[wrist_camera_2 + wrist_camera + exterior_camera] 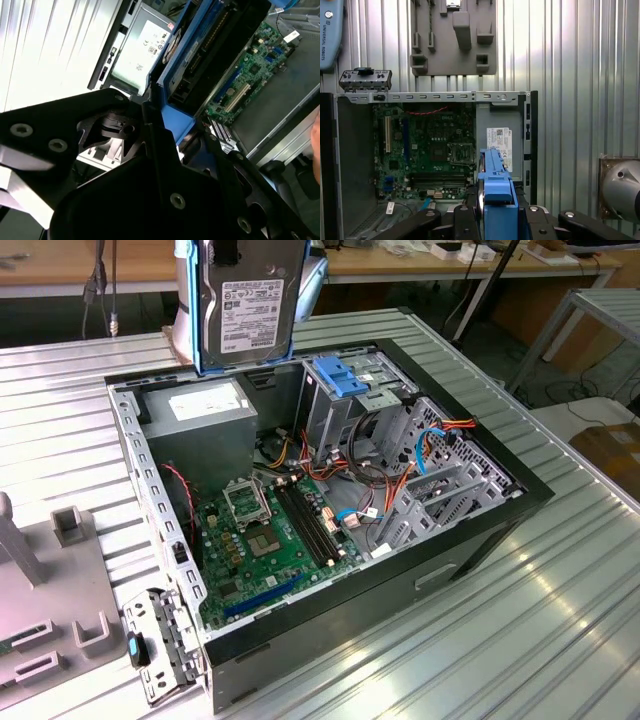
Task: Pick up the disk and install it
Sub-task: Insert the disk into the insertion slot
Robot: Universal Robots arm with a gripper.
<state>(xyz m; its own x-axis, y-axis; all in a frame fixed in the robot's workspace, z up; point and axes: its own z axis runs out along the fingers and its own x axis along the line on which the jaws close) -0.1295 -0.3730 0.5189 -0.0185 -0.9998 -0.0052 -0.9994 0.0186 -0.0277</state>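
Clamping the disk [250, 305] in your gripper [497, 212], you are holding it top-centre over the open computer case [480, 530], probably needing alignment with the drive bay [330, 415].

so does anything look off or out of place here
Nothing looks damaged or spilled. The disk is held upright by the gripper above the open case, not in a bay. A metal bracket sticks out from the case's corner, and cables lie loose inside.

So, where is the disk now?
In the exterior view, the disk hangs upright at top centre, above the grey power supply in the open computer case.
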